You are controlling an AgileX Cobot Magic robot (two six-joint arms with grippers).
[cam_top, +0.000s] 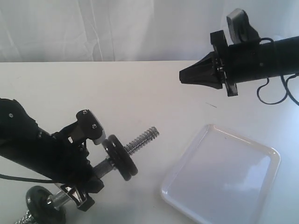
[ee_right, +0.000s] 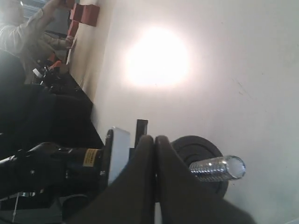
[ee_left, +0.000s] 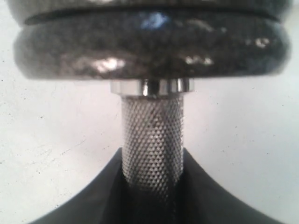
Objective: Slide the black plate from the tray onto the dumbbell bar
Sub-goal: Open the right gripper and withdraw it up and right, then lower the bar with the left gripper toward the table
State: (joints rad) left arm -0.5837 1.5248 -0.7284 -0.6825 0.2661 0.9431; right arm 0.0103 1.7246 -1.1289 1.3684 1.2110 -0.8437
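Observation:
My left gripper (cam_top: 93,168) (ee_left: 152,163) is shut on the knurled middle of the dumbbell bar (cam_top: 142,138) (ee_left: 152,140) and holds it tilted above the table. Two black discs sit pressed together on the bar. The outer one, toward the bare threaded end (ee_right: 217,168), is the black plate (cam_top: 122,157) (ee_right: 201,151). The white tray (cam_top: 224,172) at the front right holds nothing. Up at the back right, my right gripper (cam_top: 183,75) (ee_right: 154,138) hangs shut and empty, pointing at the bar's end from a distance.
Another black disc (cam_top: 41,200) sits on the bar's far end at the lower left corner. White table (cam_top: 140,93) spans between the two arms. The right arm's cable (cam_top: 275,95) loops below it.

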